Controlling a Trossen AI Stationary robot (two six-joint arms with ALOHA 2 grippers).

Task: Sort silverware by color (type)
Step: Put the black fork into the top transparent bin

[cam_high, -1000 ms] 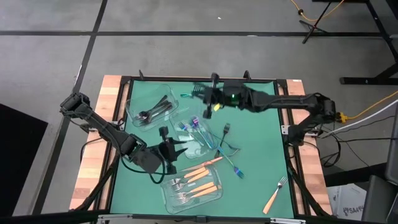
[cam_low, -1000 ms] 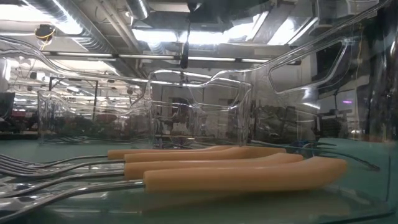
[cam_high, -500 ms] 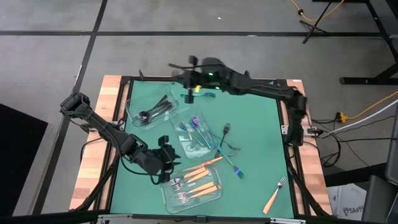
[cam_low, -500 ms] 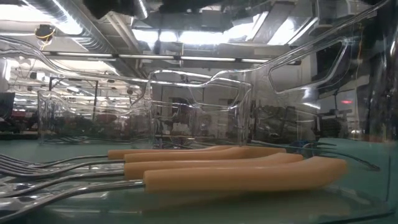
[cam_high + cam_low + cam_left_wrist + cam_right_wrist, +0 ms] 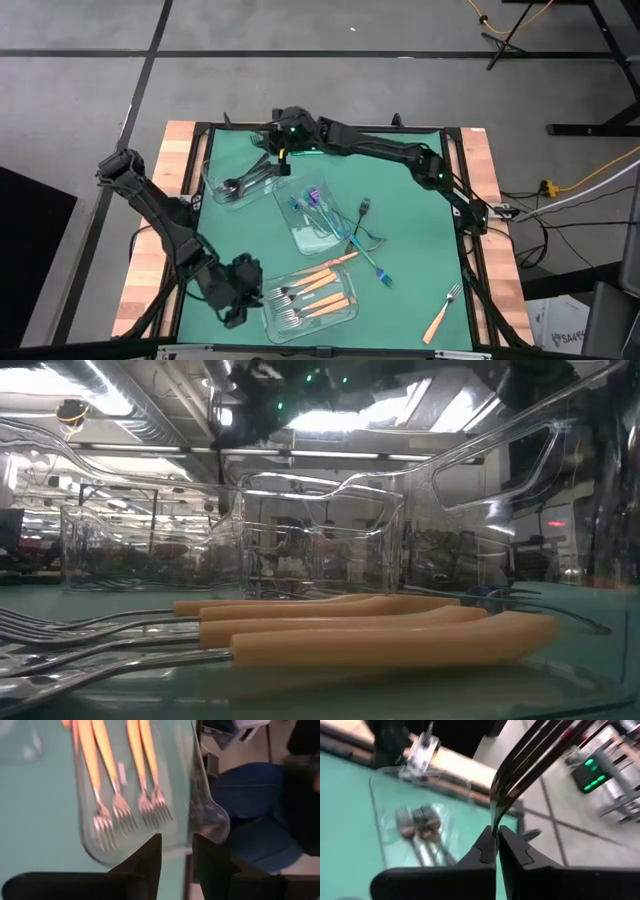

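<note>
Right pincer (image 5: 496, 836) is clamped tight on a black fork (image 5: 540, 750), pinching it by the thin end, tines sticking out ahead of it. In the high view the right pincer (image 5: 272, 150) hangs over the far-left tray (image 5: 212, 182), which already has the other black pieces (image 5: 245, 178) lying in it just below and slightly past the tips. So imo the step in hand is the drop-off for the black group. Next move prob needs: lower a bit, keep the fork over the tray w/ the handle inside the rim, then let go so it doesn't bounce out.

Further out from that pincer, toward the middle of the desk (image 5: 410, 230), sits the tray with the iridescent pieces (image 5: 312, 205), and a few strays lie on the mat beside it, incl. a dark fork (image 5: 363, 208) and a blue-ish one (image 5: 376, 268). Way off at the near right corner there's one orange-handled fork (image 5: 442, 315) not yet sorted.

Left pincer (image 5: 240, 292) is moving at the near side, fingers partly apart w/ nothing between them, right next to the tray of orange-handled forks (image 5: 117, 775).

Surface is a green mat w/ wood edges and a black frame. Room: grey floor w/ dark lines, cables off to the right; low view shows bright ceiling lights through the clear plastic.
</note>
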